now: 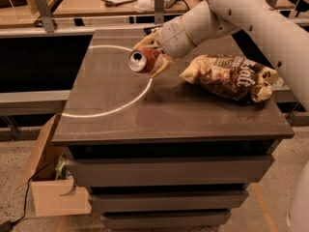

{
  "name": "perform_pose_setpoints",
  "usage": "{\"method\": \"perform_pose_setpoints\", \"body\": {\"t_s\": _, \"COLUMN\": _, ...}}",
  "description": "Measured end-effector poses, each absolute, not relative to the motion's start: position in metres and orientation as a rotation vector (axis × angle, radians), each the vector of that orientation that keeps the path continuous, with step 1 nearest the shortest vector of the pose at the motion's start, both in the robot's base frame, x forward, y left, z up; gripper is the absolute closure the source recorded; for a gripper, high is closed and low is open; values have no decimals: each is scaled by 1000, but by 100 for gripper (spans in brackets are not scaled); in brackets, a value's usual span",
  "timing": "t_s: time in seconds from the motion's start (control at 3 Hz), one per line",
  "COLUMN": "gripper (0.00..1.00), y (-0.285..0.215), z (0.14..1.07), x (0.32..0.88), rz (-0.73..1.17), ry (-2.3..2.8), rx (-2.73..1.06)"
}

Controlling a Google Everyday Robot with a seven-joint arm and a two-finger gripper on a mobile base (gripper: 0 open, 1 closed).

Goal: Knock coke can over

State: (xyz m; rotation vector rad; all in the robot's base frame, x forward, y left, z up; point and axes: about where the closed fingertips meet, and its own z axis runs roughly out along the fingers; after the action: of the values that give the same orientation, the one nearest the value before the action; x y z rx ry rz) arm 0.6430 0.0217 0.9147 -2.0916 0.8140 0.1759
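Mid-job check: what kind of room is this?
Likely an office or lab: drawer cabinet, paper-strewn desks behind, cardboard box on the floor. Gripper holds the coke can over the cabinet.

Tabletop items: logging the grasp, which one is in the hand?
The red coke can, tipped sideways in the hand beside the chip bag, which lies ungripped.

White rounded arm [251, 18], dark screws [278, 64], tan tool [148, 56] at its tip.
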Motion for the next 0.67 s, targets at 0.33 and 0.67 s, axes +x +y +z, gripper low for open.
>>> {"method": "perform_pose_setpoints", "body": {"t_s": 0.33, "gripper": 100, "y": 23, "z": 914, "x": 642, "rz": 171, "ry": 806, "rx": -2107}}
{"method": "perform_pose_setpoints", "body": {"t_s": 0.67, "gripper": 100, "y": 36, "z": 907, "x": 637, "rz": 122, "ry": 721, "rx": -2270}}
